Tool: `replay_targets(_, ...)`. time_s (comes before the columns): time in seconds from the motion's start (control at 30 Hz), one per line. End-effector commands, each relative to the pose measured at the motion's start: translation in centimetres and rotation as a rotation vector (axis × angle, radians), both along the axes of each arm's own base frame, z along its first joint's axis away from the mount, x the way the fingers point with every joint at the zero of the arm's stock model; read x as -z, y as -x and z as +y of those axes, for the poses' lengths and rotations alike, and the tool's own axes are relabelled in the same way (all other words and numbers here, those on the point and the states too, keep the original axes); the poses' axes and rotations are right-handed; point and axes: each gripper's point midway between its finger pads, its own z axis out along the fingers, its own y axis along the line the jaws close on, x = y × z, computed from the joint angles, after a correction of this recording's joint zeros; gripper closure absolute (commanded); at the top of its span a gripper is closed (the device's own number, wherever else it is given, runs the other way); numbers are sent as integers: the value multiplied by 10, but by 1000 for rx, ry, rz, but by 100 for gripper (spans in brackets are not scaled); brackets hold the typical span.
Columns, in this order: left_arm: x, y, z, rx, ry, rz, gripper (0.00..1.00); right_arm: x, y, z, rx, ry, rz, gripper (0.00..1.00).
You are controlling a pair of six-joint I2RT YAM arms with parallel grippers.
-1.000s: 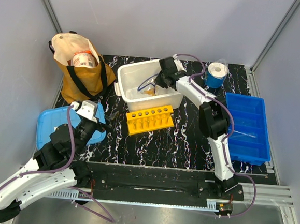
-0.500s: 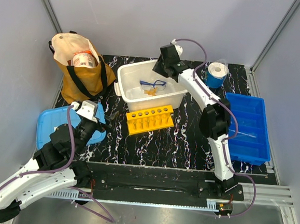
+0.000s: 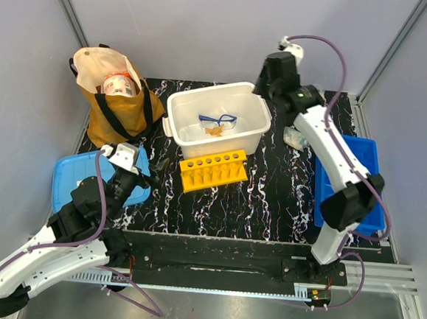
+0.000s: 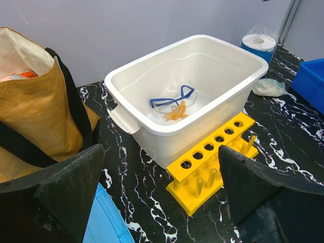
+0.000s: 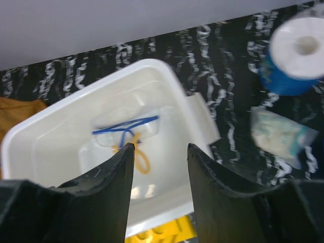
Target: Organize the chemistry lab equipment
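Resting in the white plastic tub (image 4: 162, 147), the blue-framed clear safety glasses (image 4: 173, 98) look sorted, so the right end effector (image 5: 159, 152) hovers above, released.

Plain pale grey walls (image 3: 209, 26) enclose a black, white-veined marble-pattern tabletop (image 3: 262, 204). Silver aluminium posts (image 3: 69, 14) rise at the back corners.

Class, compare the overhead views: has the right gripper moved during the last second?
Yes. The right gripper has lifted out of the white tub and swung rightward, past its far right corner; the tub stayed put.
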Motion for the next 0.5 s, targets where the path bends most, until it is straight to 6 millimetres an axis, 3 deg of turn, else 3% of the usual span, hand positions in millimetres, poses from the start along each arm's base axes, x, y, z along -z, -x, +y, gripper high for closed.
replay_targets(0.0, -7, -4, 2, -26, 21, -32, 1, 29, 3, -85, 139, 94, 52, 48)
replay_targets(0.17, -5, -5, 1, -25, 11, -24, 1, 78, 5, -130, 193, 193, 157, 47)
replay_targets(0.47, -3, -6, 1, -34, 3, -21, 1, 171, -7, -157, 210, 332, 359, 44)
